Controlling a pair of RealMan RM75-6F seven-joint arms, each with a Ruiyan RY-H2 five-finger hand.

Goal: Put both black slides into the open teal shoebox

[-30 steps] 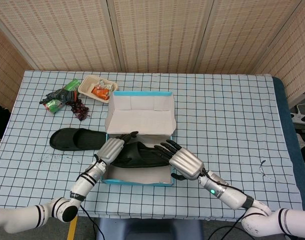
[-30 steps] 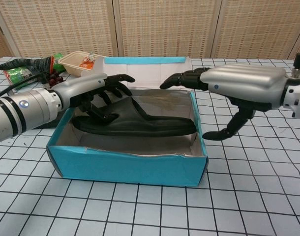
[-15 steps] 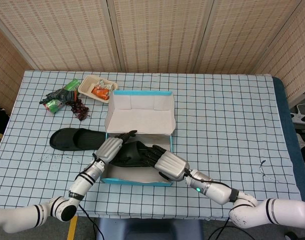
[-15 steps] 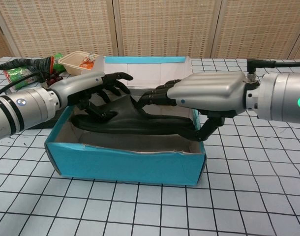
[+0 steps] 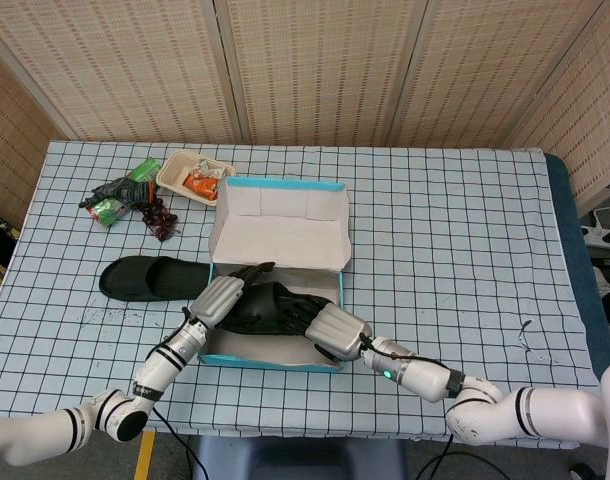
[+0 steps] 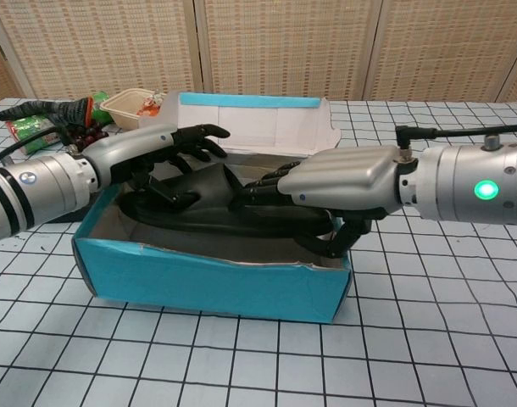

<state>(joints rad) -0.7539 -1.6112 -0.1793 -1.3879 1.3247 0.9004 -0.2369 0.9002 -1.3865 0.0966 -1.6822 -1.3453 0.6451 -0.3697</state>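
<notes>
The open teal shoebox (image 5: pixel 273 357) (image 6: pixel 208 280) stands at the table's near middle with its lid (image 5: pixel 278 225) up. One black slide (image 5: pixel 260 310) (image 6: pixel 199 216) lies tilted inside it. My left hand (image 5: pixel 217 298) (image 6: pixel 144 157) hovers over the slide's toe end with its fingers spread, its thumb resting on the strap. My right hand (image 5: pixel 330 325) (image 6: pixel 343 176) grips the heel end, fingers laid over the footbed and thumb pressed against the near side. The second black slide (image 5: pixel 150 277) lies flat on the table, left of the box.
At the back left sit a beige food tray (image 5: pixel 194 177) (image 6: pixel 136 106), green packets (image 5: pixel 113 200) and dark grapes (image 5: pixel 161 218). A wicker screen backs the table. The checkered cloth (image 5: pixel 455 230) runs to the right of the box.
My right hand has moved left from outside the box and closed on the slide's heel end. The box has shifted slightly left. The left hand has hardly moved.
</notes>
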